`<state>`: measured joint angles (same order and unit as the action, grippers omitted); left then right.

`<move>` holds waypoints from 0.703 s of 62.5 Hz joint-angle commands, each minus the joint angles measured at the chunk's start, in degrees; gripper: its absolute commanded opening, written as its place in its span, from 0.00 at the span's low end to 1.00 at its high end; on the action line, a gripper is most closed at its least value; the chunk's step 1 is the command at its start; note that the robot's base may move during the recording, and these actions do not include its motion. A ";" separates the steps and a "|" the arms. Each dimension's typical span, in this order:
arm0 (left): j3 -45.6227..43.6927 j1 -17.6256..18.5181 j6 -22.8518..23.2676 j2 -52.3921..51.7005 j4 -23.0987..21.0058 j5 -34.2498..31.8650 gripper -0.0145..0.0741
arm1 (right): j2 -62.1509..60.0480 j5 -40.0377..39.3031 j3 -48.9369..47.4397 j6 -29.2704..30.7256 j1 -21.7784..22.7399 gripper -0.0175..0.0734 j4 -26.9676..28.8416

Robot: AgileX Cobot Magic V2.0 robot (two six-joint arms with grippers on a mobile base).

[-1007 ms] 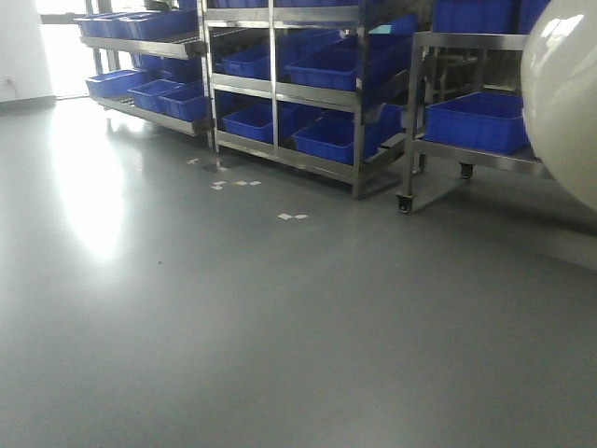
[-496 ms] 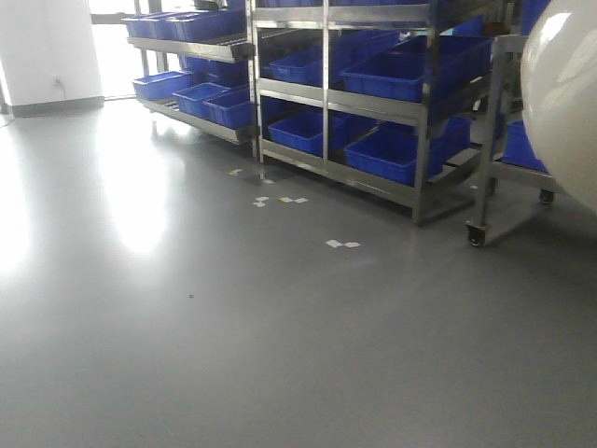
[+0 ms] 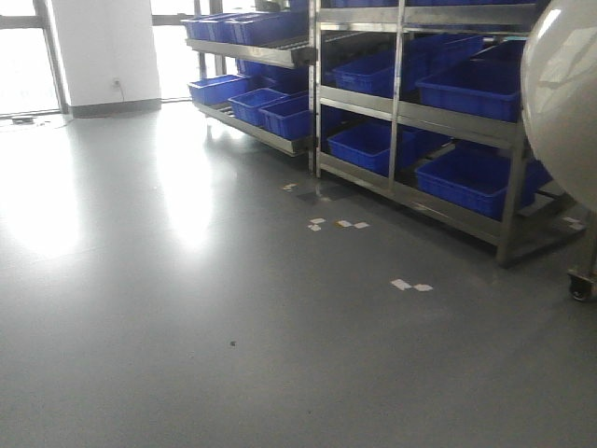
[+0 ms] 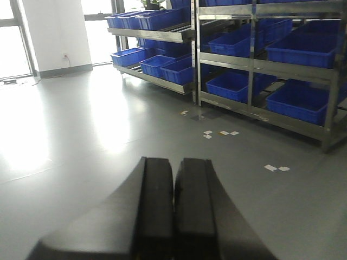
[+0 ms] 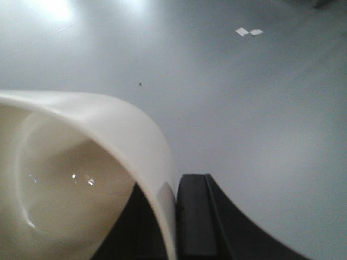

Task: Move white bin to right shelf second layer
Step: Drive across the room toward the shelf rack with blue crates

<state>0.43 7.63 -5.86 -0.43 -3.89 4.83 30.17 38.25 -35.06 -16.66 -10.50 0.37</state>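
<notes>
The white bin (image 3: 565, 103) is a cream-white tub filling the right edge of the front view, held off the floor. In the right wrist view its open mouth and rim (image 5: 92, 116) take up the left half. My right gripper (image 5: 172, 189) is shut on the bin's wall, with one black finger (image 5: 192, 211) outside and the other inside. My left gripper (image 4: 173, 162) is shut with nothing between its fingers, above bare floor. Steel racks (image 3: 401, 103) stand behind. I cannot tell which level is the right shelf second layer.
Blue crates (image 3: 466, 86) fill the rack levels, and a lower sloped rack (image 3: 252, 117) with more crates runs to the back left. A caster (image 3: 580, 286) of a wheeled rack shows at the far right. White floor markers (image 3: 410, 285) lie on the grey floor (image 3: 187, 327).
The racks have shifted right and come nearer in the front view, and a white wall and window now show at the left. The bin keeps its place in the frame.
</notes>
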 commanded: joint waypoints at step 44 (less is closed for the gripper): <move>2.11 0.16 0.15 -0.80 -0.35 -4.83 0.26 | 0.50 -5.45 -1.77 0.02 0.46 0.25 0.18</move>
<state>0.43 7.63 -5.86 -0.43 -3.89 4.83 30.17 38.25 -35.06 -16.66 -10.50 0.37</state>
